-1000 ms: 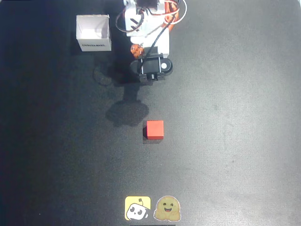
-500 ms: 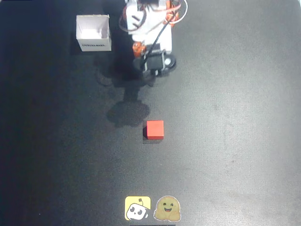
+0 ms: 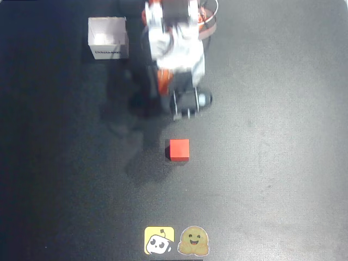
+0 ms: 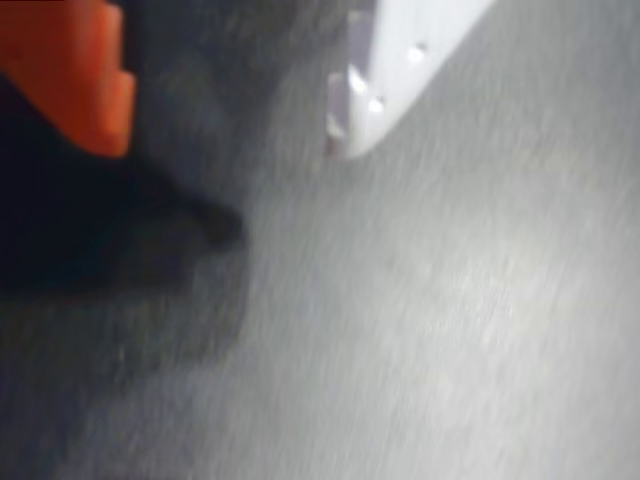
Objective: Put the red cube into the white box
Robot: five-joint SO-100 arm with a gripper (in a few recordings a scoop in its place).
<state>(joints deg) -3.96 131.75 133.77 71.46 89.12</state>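
The red cube (image 3: 179, 149) lies flat on the dark table near the middle of the overhead view. The white box (image 3: 108, 37) stands at the top left, its mouth facing up, with dark print on its near side. My gripper (image 3: 184, 110) hangs a short way above the cube in the picture, apart from it and blurred by motion. In the wrist view the gripper (image 4: 230, 150) shows an orange finger (image 4: 80, 80) at the top left and a white finger (image 4: 400, 60) at the top, with a wide gap of bare table between them. It is open and holds nothing.
The arm's white and orange base (image 3: 174, 22) stands at the top centre, right of the box. Two stickers, a yellow one (image 3: 159, 240) and a tan smiling one (image 3: 194, 241), lie at the table's bottom edge. The arm's shadow falls left of the cube.
The arm has unfolded from its base and the gripper has swung down the picture toward the cube. Cube and box have not moved.
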